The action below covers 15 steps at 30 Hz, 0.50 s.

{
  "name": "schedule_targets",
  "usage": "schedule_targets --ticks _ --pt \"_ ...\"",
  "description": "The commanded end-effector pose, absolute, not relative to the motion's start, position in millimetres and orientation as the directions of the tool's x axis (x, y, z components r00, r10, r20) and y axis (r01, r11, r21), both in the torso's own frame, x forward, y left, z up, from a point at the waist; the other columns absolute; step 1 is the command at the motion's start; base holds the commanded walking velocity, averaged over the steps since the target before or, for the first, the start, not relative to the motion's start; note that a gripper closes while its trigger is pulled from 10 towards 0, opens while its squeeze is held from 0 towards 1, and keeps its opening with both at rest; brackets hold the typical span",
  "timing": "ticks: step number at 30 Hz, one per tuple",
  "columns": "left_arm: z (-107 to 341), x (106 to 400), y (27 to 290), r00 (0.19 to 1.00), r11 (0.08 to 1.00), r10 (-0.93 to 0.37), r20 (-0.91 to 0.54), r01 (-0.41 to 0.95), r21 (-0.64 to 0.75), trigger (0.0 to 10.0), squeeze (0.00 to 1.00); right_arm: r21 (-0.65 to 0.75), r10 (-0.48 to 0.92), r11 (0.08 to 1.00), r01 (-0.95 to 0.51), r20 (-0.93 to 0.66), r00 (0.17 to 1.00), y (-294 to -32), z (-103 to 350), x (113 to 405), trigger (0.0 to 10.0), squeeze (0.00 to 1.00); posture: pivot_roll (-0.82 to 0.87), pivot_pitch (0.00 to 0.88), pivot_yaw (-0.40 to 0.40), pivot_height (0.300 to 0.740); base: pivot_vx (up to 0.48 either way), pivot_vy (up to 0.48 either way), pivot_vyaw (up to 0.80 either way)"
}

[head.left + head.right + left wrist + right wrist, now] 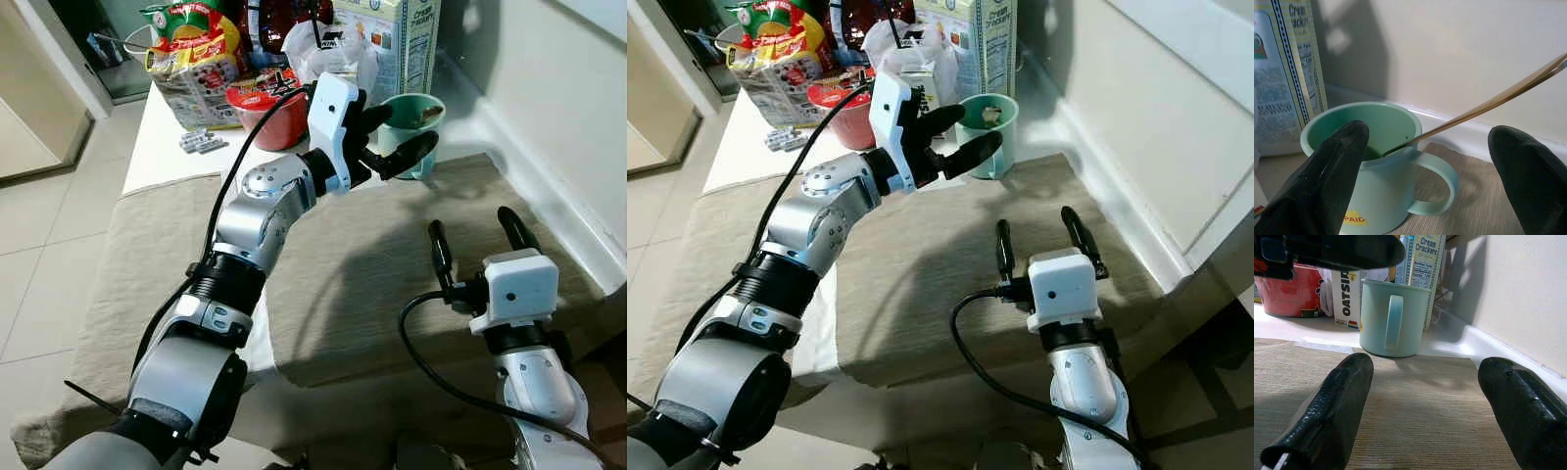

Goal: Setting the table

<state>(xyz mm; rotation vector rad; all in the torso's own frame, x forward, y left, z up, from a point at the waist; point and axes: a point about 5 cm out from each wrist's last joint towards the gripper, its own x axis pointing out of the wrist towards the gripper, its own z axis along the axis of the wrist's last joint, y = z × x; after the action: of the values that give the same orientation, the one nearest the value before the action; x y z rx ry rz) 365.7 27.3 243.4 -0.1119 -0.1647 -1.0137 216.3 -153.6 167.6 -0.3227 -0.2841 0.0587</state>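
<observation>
The left gripper (392, 137), on its raised silver arm, is hovering at the far side of the white counter (162, 137), just beside a pale mint-green enamel mug (423, 125) with a side handle. Its two black fingers (1327, 176) are standing well apart, clamped on nothing, with the mug sitting between them in the left wrist view. A thin golden metal utensil handle (1488, 105) is leaning out of the mug and slanting up towards the cream wall (1459, 54). The mug is standing upright at the far edge of a beige woven cloth mat (353, 284) that is covering the near part of the counter, close to the wall on the right.

The right gripper (477, 243) is hanging low over the near right part of the mat, well apart from the mug, its fingers (1332, 406) spread wide and holding nothing.

Behind the mug, a tall cream cracker box (402, 39) is standing upright against the far end. To its left a white crumpled plastic bag (328, 49) is lying, then a red round tub (269, 113), and farther left a colourful yellow-and-red snack packet (191, 59). A small foil blister strip (203, 142) is lying on the white counter near the tub.
</observation>
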Motion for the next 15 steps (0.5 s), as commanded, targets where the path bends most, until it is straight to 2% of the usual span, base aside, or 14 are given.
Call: schedule_targets --ticks 1,11,12,13,14,15 --pt "253 369 29 0.513 0.527 -0.833 0.205 0.850 0.015 10.0 0.00 -0.329 0.087 0.944 -0.022 0.184 0.979 -155 153 214 10.0 0.00 -0.36 0.141 0.206 0.740 0.000 0.000 0.00" --pt "256 370 19 0.498 0.515 -0.840 0.215 0.857 0.026 10.0 0.00 -0.327 0.084 0.945 -0.020 0.183 0.980 -154 153 213 10.0 0.00 -0.37 0.144 0.214 0.740 0.000 0.000 0.00" --pt "256 371 18 0.498 0.515 -0.840 0.216 0.857 0.027 9.3 0.00 -0.326 0.084 0.945 -0.020 0.182 0.980 -154 153 213 10.0 0.00 -0.37 0.144 0.214 0.740 0.000 0.000 0.00" --pt "256 371 17 0.497 0.514 -0.841 0.216 0.858 0.026 9.3 0.00 -0.326 0.083 0.945 -0.019 0.182 0.980 -154 153 212 10.0 0.00 -0.37 0.144 0.214 0.740 0.000 0.000 0.00" --pt "257 371 16 0.496 0.513 -0.841 0.217 0.858 0.027 4.8 0.00 -0.325 0.082 0.945 -0.018 0.182 0.980 -154 153 212 10.0 0.00 -0.37 0.145 0.216 0.740 0.000 0.000 0.00" --pt "257 372 15 0.497 0.514 -0.840 0.217 0.857 0.028 0.7 0.00 -0.325 0.081 0.946 -0.018 0.181 0.980 -154 153 212 10.0 0.00 -0.37 0.145 0.216 0.740 0.000 0.000 0.00"
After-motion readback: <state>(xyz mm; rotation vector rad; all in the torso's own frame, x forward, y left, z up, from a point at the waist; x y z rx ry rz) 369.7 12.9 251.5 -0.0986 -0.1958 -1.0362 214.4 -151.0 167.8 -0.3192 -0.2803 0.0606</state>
